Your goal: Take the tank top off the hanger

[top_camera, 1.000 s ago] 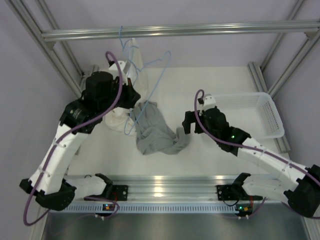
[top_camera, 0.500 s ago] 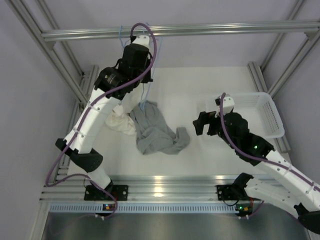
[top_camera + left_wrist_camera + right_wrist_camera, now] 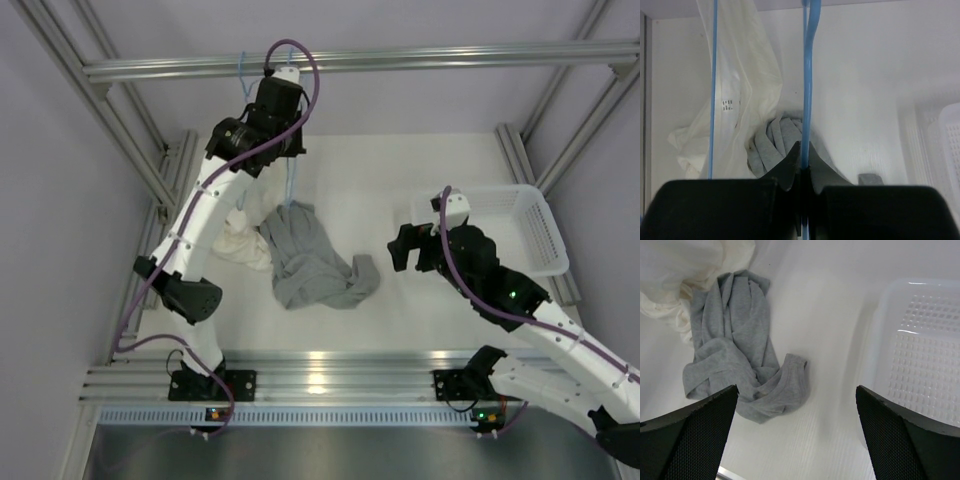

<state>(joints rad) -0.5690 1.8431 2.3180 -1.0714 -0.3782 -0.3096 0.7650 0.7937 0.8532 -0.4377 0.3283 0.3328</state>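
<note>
While left gripper (image 3: 804,167) pinches hanger (image 3: 807,95) high, right gripper (image 3: 404,247) hovers spread

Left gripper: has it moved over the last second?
Yes. The left gripper, shut on the hanger, went from beside the tank top up toward the crossbar.

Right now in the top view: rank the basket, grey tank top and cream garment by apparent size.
1. Basket and tank top: about alike. The right arm covers the basket's near corner, so I won't rank them.
2. Cream garment: clearly smaller, though the left arm hides part of it.
</note>
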